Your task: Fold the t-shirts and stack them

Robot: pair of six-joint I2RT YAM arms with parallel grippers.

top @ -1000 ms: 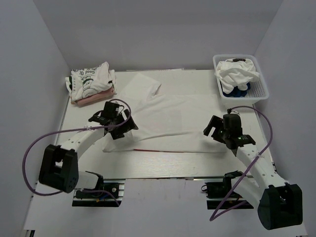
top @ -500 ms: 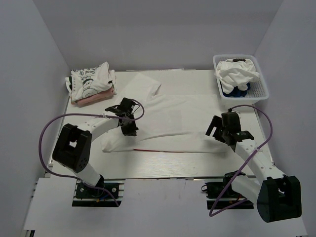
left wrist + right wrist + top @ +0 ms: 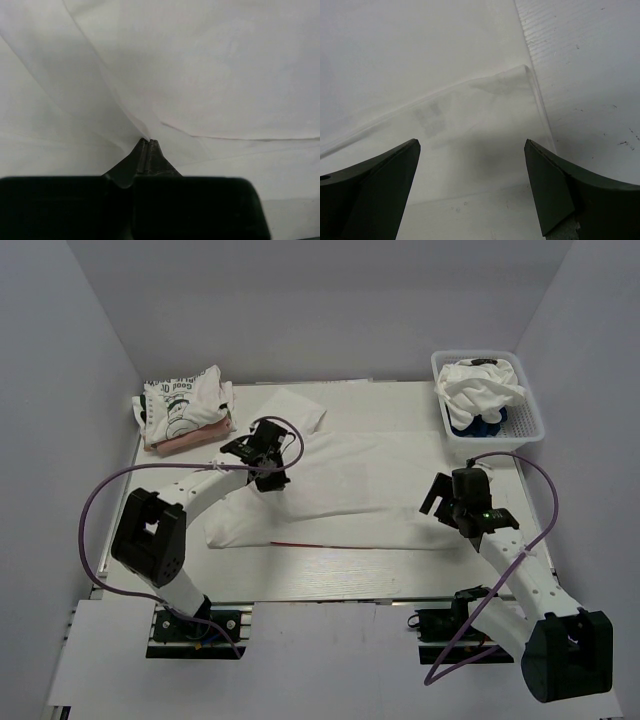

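A white t-shirt [image 3: 350,490] lies spread across the middle of the table, with a thin red line showing along its near edge. My left gripper [image 3: 272,478] is over its left part, near the sleeve. Its fingers [image 3: 148,141] are shut on a small raised pinch of the white cloth [image 3: 210,75]. My right gripper [image 3: 447,498] hovers over the shirt's right end. In the right wrist view it [image 3: 472,142] stands wide open above the shirt's corner [image 3: 470,115], with nothing between the fingers.
A stack of folded t-shirts [image 3: 185,405], white with print over pinkish, sits at the back left. A white lattice basket [image 3: 520,425] at the back right holds a white shirt [image 3: 480,385] and a blue one [image 3: 478,425]. Bare table [image 3: 585,60] lies right of the shirt.
The left gripper went from open to shut and moved from the shirt's near-left edge up and to the right, toward the sleeve. The right gripper barely shifted and stayed open.
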